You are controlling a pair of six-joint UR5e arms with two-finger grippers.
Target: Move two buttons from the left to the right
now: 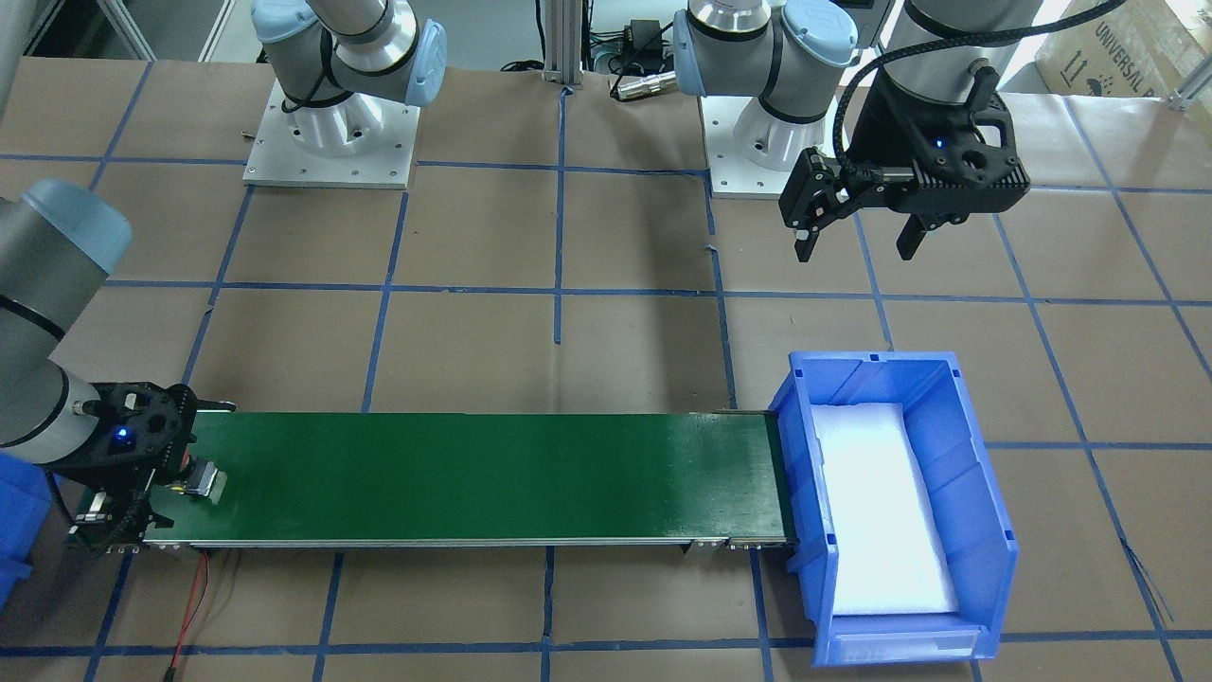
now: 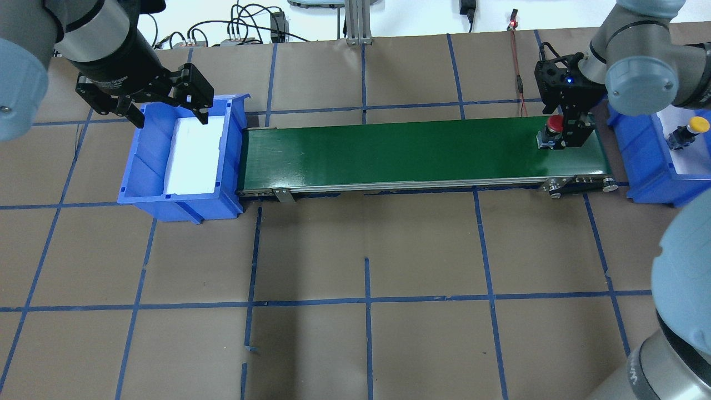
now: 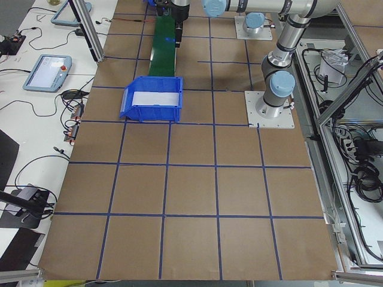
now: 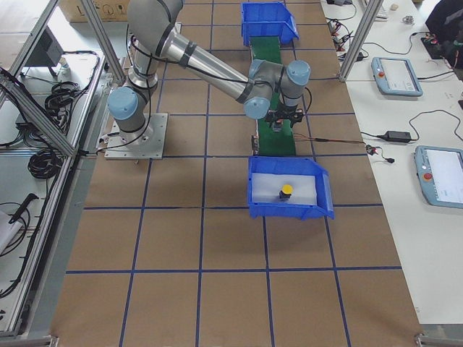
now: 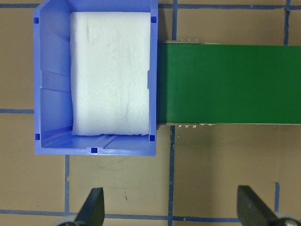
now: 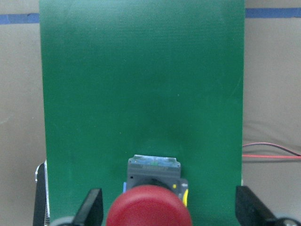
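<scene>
The red button [image 2: 553, 124] stands on the right end of the green conveyor belt [image 2: 389, 150]. In the right wrist view its red cap [image 6: 148, 209] sits between the two fingers with a gap on each side. My right gripper [image 2: 558, 134] is open around it and does not touch it. The yellow button [image 2: 690, 125] lies on white foam in the blue bin [image 2: 650, 186] at the right, and is also seen as a yellow button [image 4: 286, 191] in the exterior right view. My left gripper [image 2: 169, 114] hangs open and empty by the far rim of the left blue bin [image 2: 183, 208].
The left bin [image 5: 51, 94] holds only a white foam pad [image 5: 110, 70] and butts against the belt's left end. A red wire [image 2: 520, 83] runs across the table behind the belt's right end. Blue tape lines grid the brown table.
</scene>
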